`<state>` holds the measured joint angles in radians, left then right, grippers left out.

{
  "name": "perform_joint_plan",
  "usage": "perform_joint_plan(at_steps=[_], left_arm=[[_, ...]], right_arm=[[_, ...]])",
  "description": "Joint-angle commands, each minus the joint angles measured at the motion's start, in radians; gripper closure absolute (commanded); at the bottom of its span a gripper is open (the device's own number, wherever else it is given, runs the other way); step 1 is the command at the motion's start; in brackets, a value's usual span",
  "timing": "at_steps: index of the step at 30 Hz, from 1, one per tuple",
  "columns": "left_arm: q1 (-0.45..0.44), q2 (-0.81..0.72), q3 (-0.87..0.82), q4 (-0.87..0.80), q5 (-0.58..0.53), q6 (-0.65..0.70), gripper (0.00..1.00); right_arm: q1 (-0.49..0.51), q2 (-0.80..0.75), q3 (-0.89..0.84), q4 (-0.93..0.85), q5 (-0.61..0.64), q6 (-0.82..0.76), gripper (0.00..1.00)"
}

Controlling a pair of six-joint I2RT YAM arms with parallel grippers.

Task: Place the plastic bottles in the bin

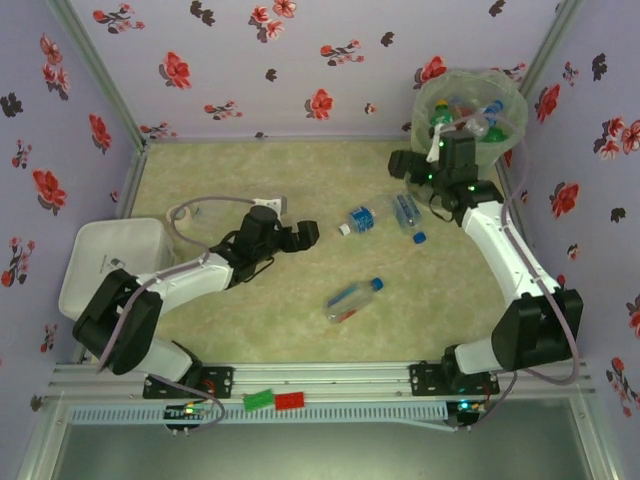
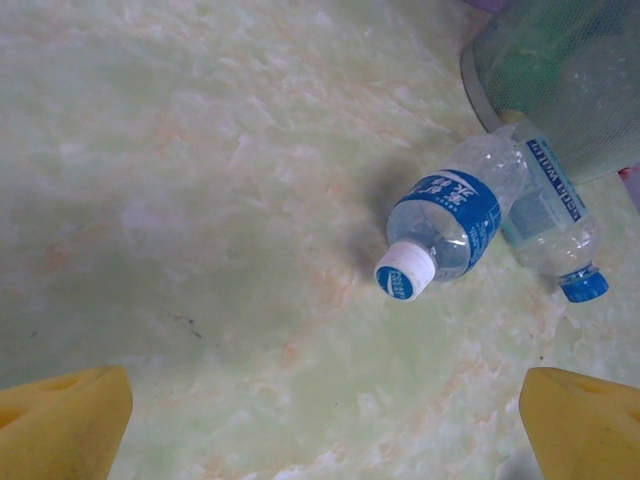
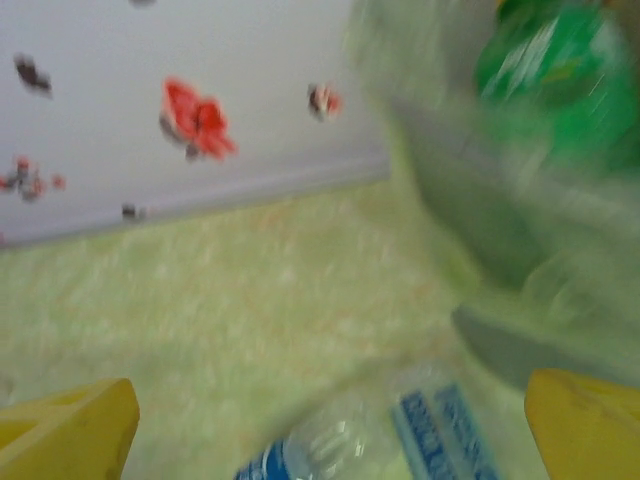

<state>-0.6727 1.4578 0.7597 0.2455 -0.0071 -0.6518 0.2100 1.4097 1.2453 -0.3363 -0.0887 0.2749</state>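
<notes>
Three plastic bottles lie on the green table: a clear one with a blue label and white cap (image 1: 360,218) (image 2: 450,220), a blue-capped one just right of it (image 1: 407,215) (image 2: 555,220) (image 3: 400,440), and a third nearer the front (image 1: 353,300). The bin (image 1: 470,110) (image 2: 560,80) (image 3: 520,200) stands at the back right corner with several bottles inside, one of them green (image 3: 550,70). My left gripper (image 1: 305,235) (image 2: 325,430) is open and empty, a short way left of the white-capped bottle. The right gripper (image 1: 415,168) (image 3: 330,430) hangs open beside the bin, above the blue-capped bottle.
A flat white tray (image 1: 110,260) sits at the left edge beside the left arm. Floral walls close in the table at the back and both sides. Small green and red blocks (image 1: 275,400) rest on the front rail.
</notes>
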Motion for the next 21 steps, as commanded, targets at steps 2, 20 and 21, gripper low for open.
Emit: perform_joint_plan(at_steps=[2,20,21], left_arm=[[0.008,0.014,0.025,-0.005,0.003,-0.003,0.0],[0.009,0.044,0.044,0.02,0.03,-0.038,0.0],[0.008,0.036,0.038,0.011,0.025,-0.035,0.0]], right_arm=[[0.027,-0.011,-0.095,-0.109,0.003,-0.06,0.0],[0.027,0.276,-0.067,-0.19,0.222,-0.227,0.09],[0.028,0.291,-0.06,-0.189,0.24,-0.224,0.1]])
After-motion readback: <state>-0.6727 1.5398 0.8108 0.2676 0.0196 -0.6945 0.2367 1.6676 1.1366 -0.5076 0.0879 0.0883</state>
